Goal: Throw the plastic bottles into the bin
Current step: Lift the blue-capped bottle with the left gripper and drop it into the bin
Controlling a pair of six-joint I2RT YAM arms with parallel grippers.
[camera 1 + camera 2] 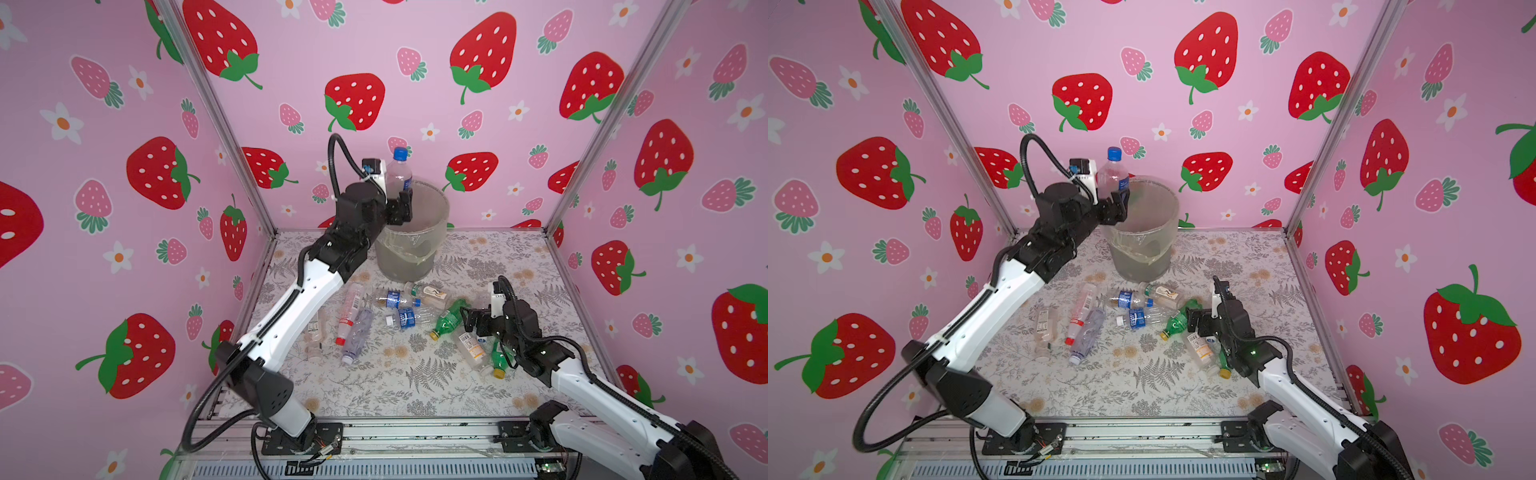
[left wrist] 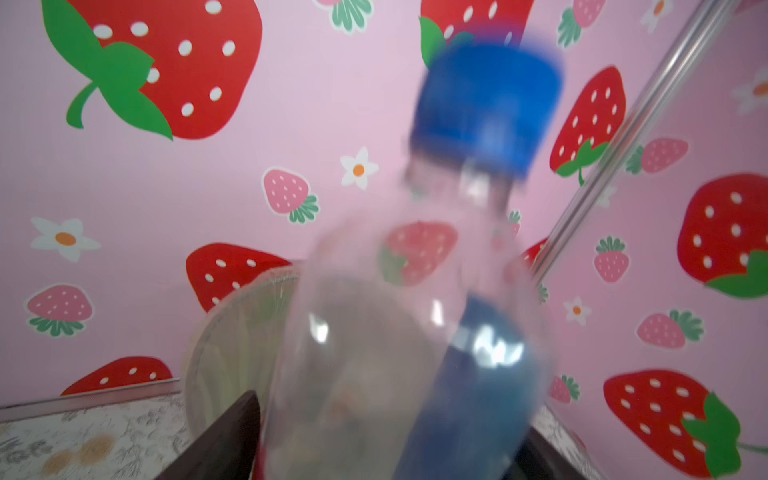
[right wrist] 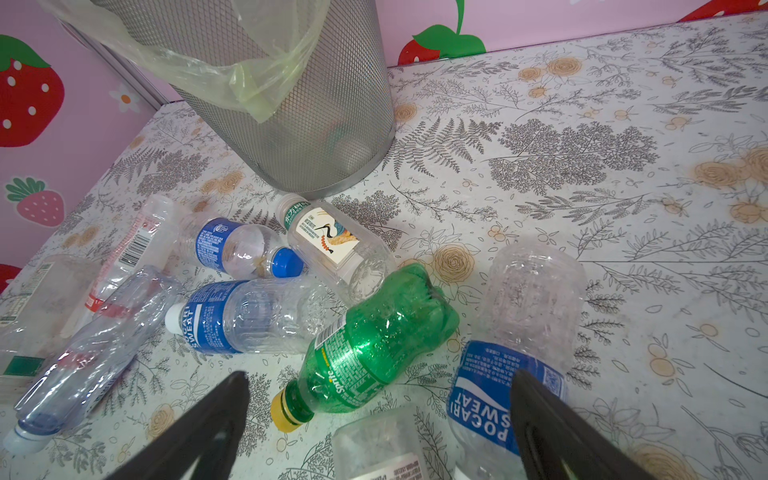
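**A blue-capped bottle (image 1: pixel 398 174) at the rim of the bin (image 1: pixel 434 220)**

Found the left gripper (image 1: pixel 401 206) raised to the left side of the bin's rim in both top views. Saw the clear blue-capped bottle (image 1: pixel 1112 174) standing upright between its jaws, cap up and neck well above the rim. Could not see the bottle's base behind the black fingers (image 1: pixel 406 203). Found the same bottle (image 2: pixel 415 353) smeared with blur in the left wrist view, with 1 dark finger on either side of it and the bin's open mouth (image 2: pixel 232 332) just behind. Could not tell whether the jaws were clamped on it or standing clear of it.

Found the right gripper (image 1: pixel 471 318) low over the table (image 1: pixel 415 386), jaws spread wide and holding nothing. Saw its 2 fingers in the right wrist view, reaching over a green bottle (image 3: pixel 374 340) with a yellow cap and a blue-labelled bottle (image 3: pixel 528 316) lying just beside it.

Saw the remaining bottles lying flat on the table in front of the bin (image 3: pixel 311 124). Noted a bird-label bottle (image 3: pixel 332 241) nearest the bin's foot, a white-capped bottle (image 3: pixel 232 316) beside the green one, and a red-capped bottle (image 1: pixel 349 311) further left. Spotted a 2nd green bottle (image 1: pixel 498 359) partly hidden under the right arm. Made out dim shapes low inside the bin through its mesh wall, too vague to name.
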